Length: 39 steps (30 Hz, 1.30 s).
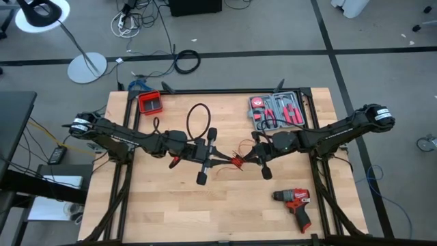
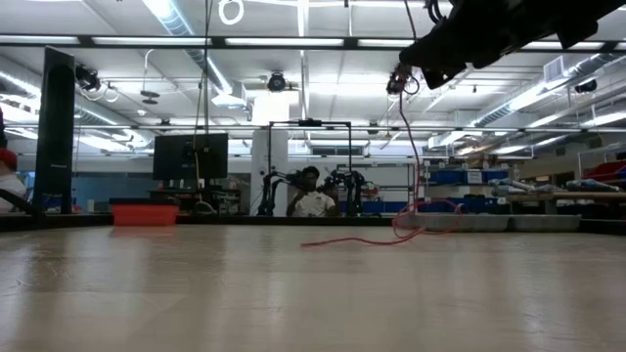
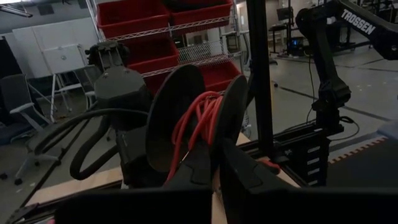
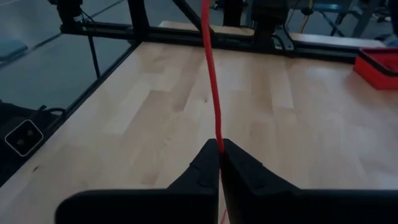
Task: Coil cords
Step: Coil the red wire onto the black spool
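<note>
The cords are thin red wires. In the high view they show as a small red bundle [image 1: 237,162] at the table's middle, between my two grippers. My left gripper [image 1: 231,160] comes from the left and is shut on its spool. My right gripper [image 1: 244,160] comes from the right and is shut on a red strand. In the left wrist view several red turns [image 3: 198,121] stand right ahead of my left gripper [image 3: 214,163], between the two round black sides of a spool. In the low view a red strand [image 2: 415,147] hangs down, and its loose end [image 2: 342,241] lies on the table. My left gripper pinches one black side of the spool at its lower edge [image 3: 205,148] between its two fingers, coming level from the table's left. The bundle is held above the table. My right gripper pinches one red strand [image 4: 219,134] between its fingertips, coming level from the table's right. The strand runs straight on from the tips, taut.
A thicker black cable ring [image 1: 198,119] lies behind my left gripper. A small red bin [image 1: 150,102] stands at the far left. An open tool case [image 1: 276,111] is at the far right. A red drill [image 1: 295,205] lies near the front right.
</note>
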Available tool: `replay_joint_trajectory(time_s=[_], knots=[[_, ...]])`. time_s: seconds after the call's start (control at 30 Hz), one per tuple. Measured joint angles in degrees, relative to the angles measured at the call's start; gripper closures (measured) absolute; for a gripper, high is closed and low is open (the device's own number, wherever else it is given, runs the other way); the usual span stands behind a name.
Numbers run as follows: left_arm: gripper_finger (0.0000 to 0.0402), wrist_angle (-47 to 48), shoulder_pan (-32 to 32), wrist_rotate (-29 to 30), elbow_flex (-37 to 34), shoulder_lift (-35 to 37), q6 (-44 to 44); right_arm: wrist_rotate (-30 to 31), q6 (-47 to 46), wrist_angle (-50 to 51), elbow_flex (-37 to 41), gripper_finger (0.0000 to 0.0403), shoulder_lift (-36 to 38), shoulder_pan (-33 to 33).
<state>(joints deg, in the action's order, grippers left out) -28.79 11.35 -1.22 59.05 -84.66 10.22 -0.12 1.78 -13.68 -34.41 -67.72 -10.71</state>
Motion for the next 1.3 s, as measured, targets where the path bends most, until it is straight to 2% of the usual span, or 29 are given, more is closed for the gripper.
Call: replay_joint_trajectory(time_s=[0.37, 0.67, 0.87, 1.17, 1.3], knots=[[0.0392, 1.4, 0.0, 1.9, 0.0, 0.0, 0.0, 0.6, -3.7, 2.7, 0.0, 0.0401, 0.3, -6.8], [0.0392, 11.5, -0.1, 9.5, 0.0, 0.0, -1.1, 8.8, -6.1, 8.7, -0.1, 0.0402, 5.4, -13.2], [0.0392, 17.1, -0.1, 12.0, 0.0, 0.0, -7.1, 11.2, -3.3, 10.3, -0.3, 0.0402, 10.5, -13.2], [0.0392, 20.5, -0.1, 12.8, 0.0, 0.0, -14.2, 7.9, 2.4, 27.6, -13.3, 0.0403, 10.3, -9.9], [0.0392, 20.3, -0.1, 9.7, 0.0, -1.2, -17.0, 8.0, 7.2, 32.2, -18.8, 0.0403, 8.1, -8.2]])
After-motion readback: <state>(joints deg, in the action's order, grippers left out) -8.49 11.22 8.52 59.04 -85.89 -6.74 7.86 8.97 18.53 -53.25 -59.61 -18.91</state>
